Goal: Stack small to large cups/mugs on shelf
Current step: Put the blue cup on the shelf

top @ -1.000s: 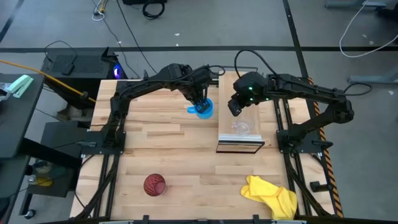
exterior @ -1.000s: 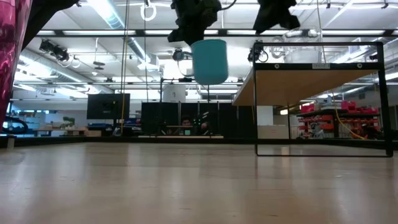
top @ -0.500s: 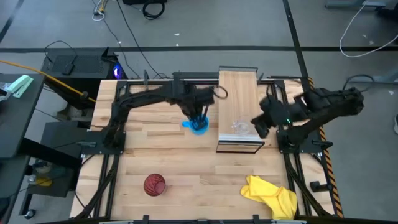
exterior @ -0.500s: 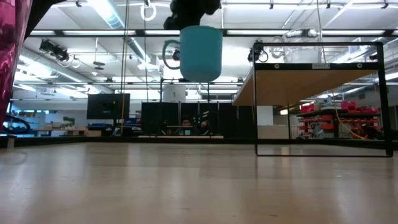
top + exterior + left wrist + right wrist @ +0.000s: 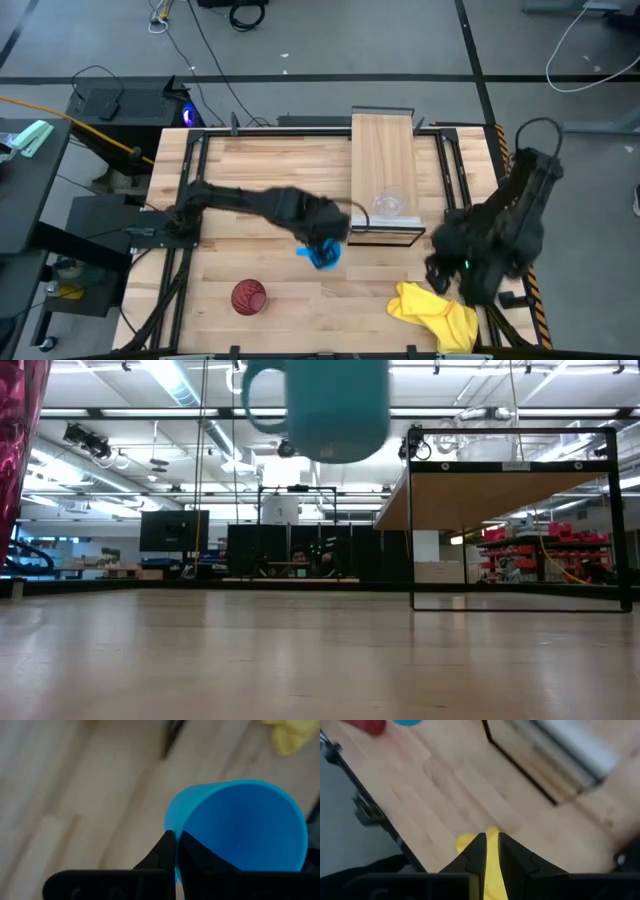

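Mid-carry of the mug (image 5: 323, 256): pinched at the rim by the left gripper (image 5: 322, 244), fingers (image 5: 166, 851) narrowed on the wall, one inside and one outside. Lifted clear of the table (image 5: 250, 190), just off the shelf's (image 5: 380, 150) near front corner, with the handle (image 5: 258, 400) showing to one side in the low view.

On the shelf already, near its front end: the clear cup (image 5: 388, 203), upright as far as can be told. Apart from both, on the bare table toward the front left: the red tumbler (image 5: 248, 297), untouched.

Judged step: placing the second vessel, with the tumbler left for last. Next move likely calls for carrying the mug away from the shelf toward the front of the table, and setting it down near the red tumbler.

Edges to mind: the dark frame under the shelf front, and the narrow board width, so little margin sideways. Cup light and easily knocked by a swinging mug.

Open room: plenty along the shelf's far half, bare wood there. Right gripper (image 5: 443, 272) in motion off the shelf's front right, over the yellow cloth (image 5: 435, 312), fingers drawn close with nothing between them, out of the mug's likely path.
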